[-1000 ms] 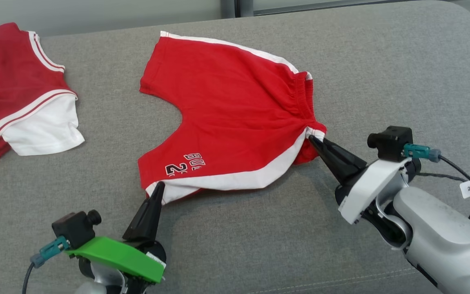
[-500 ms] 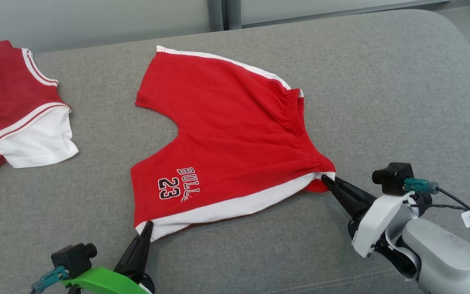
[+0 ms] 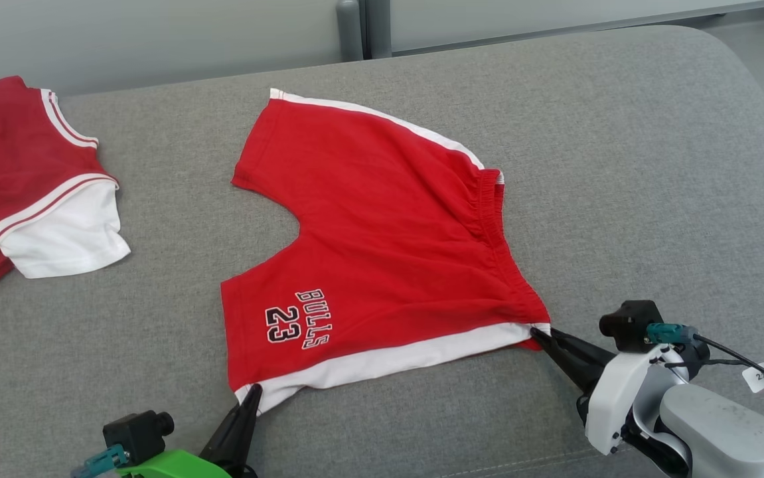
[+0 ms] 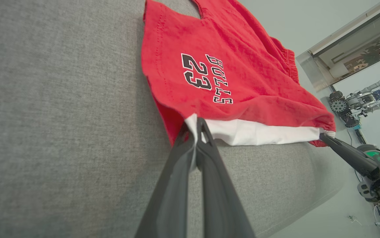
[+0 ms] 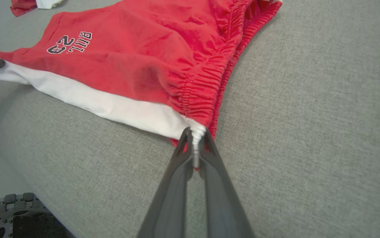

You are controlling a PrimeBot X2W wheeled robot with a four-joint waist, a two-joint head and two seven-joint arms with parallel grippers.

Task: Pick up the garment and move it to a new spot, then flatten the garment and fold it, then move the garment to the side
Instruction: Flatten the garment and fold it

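Red shorts lie spread on the grey cushion near its front edge, left gripper pinching the white hem corner, right gripper pinching the waistband corner, probably to tension that front-edge side for flattening

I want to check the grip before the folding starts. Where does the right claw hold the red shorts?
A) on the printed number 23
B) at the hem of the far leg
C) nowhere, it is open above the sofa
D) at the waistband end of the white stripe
D: the right claw is shut on the red Bulls shorts where the white stripe meets the gathered waistband.
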